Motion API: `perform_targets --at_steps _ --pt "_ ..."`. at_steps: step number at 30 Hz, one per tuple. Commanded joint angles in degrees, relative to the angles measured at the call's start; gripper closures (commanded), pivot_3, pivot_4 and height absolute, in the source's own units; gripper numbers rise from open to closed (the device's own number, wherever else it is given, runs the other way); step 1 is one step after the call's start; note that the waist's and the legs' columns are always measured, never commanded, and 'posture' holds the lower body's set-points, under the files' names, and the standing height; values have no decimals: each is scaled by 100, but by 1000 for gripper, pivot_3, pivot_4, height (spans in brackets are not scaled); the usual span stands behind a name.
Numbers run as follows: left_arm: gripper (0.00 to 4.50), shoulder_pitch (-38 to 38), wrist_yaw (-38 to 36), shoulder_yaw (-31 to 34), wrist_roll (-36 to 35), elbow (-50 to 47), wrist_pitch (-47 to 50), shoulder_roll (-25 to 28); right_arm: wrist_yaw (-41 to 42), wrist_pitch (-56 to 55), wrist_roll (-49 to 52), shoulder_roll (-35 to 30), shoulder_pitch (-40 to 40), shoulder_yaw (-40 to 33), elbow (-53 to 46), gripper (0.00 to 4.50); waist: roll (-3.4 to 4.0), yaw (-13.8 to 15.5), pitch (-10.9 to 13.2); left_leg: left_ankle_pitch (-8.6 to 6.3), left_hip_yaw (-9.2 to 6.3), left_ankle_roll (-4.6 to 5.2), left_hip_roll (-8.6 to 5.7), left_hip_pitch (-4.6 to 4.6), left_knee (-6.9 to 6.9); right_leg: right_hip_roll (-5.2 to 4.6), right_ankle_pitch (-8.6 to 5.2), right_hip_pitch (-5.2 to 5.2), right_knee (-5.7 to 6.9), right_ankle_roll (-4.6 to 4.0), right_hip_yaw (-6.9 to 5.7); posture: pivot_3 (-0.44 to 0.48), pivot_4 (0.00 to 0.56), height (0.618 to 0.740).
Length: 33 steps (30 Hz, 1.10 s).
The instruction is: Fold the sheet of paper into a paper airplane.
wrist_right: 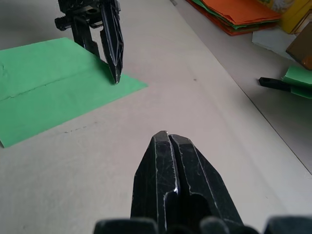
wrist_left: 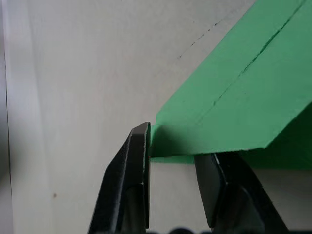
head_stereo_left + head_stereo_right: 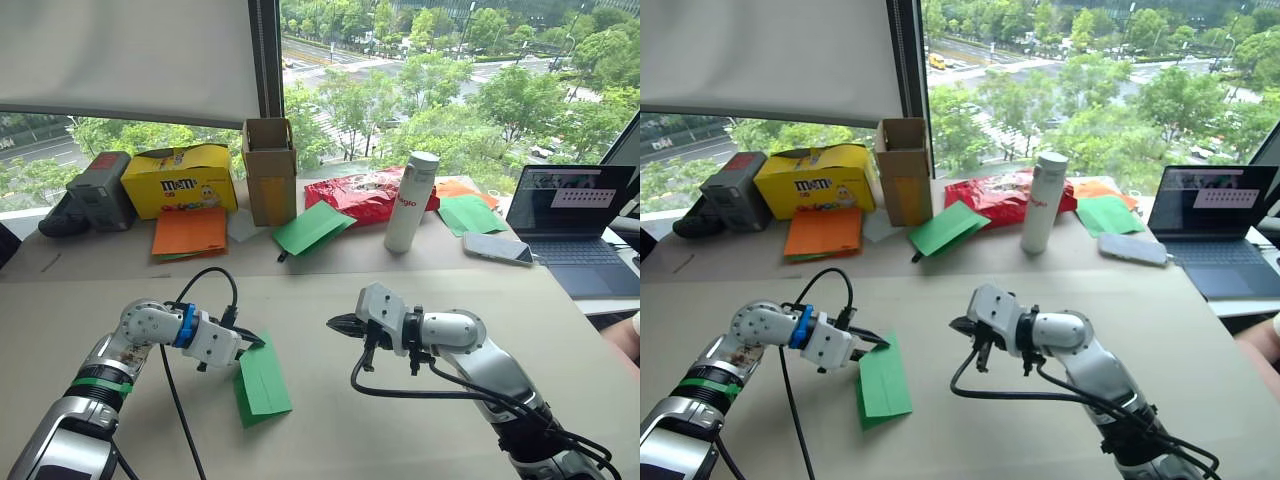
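On the near left of the table lies the sheet of paper [image 3: 262,383], folded over with one crease showing. The left gripper [image 3: 248,340] has its fingers spread astride the far corner, not clamping it. The right gripper [image 3: 343,323], fingers pressed together and empty, hovers well apart. An early fold seems in hand; next comes pinching that corner.

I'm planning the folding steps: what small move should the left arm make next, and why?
Probably shut the left tool on the green paper's corner. Its open fingers already straddle the edge, with the fold lying loose on the table, while the shut right tool waits apart.
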Motion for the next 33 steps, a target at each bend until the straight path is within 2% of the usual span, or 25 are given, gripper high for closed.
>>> perform_targets --at_steps 1,3,6,10,14,18,24,25,29,33 --pt "4475 235 -157 59 -376 -602 671 208 -114 -142 -6 -75 -76 -218 -192 4500 0 -2 0 0 0 0 0 0 1 0 -1 0 2 1 0 0 150 739" --pt "4475 549 8 118 -351 -1285 1380 330 -109 -145 52 -166 -13 -316 -264 4500 0 -9 0 0 0 -1 2 0 3 -1 -4 -2 9 6 4 0 150 739" --pt "4475 1167 580 283 -106 -2464 2935 483 -28 -168 102 -476 158 -534 -325 4500 0 -6 0 1 -1 -3 5 1 5 -4 -7 -2 16 12 9 0 150 739" --pt "4475 1806 1329 404 296 -3799 4826 451 -54 -160 138 -698 249 -768 -240 4500 1 10 0 -9 -5 15 3 2 8 -6 -9 1 21 15 8 0 150 739" --pt "4475 2145 2001 376 483 -4943 6524 94 -111 -115 177 -702 249 -910 -152 4500 2 38 0 -14 -7 25 2 13 12 -5 -23 2 43 39 12 0 150 739" --pt "4475 2007 2386 -16 580 -5864 8058 -431 -48 -54 387 -716 446 -1130 -173 4500 2 126 0 -12 -8 26 -3 13 18 -7 -23 2 49 38 14 0 150 739" --pt "4475 1698 2672 -494 561 -6271 9359 -795 102 -192 694 -1020 1146 -1661 -135 4500 1 163 1 -18 -16 38 -16 13 31 -9 -18 28 40 29 35 0 150 739" --pt "4475 1539 2780 -572 525 -6195 9554 -988 74 -207 693 -1059 1242 -1747 -105 4500 1 158 1 -18 -22 38 -18 15 31 -9 -18 33 40 30 32 0 150 739" --pt "4475 1076 2999 -786 385 -5867 10005 -1510 -30 -220 640 -1170 1483 -1912 -122 4500 0 154 1 -17 -31 40 -19 26 32 -6 -21 49 36 33 31 0 150 739" --pt "4475 731 3082 -1070 385 -5665 10182 -1585 -253 -128 507 -1311 1640 -2091 -183 4500 0 138 1 -18 -36 42 -20 27 30 -2 -19 50 35 30 33 0 150 739"
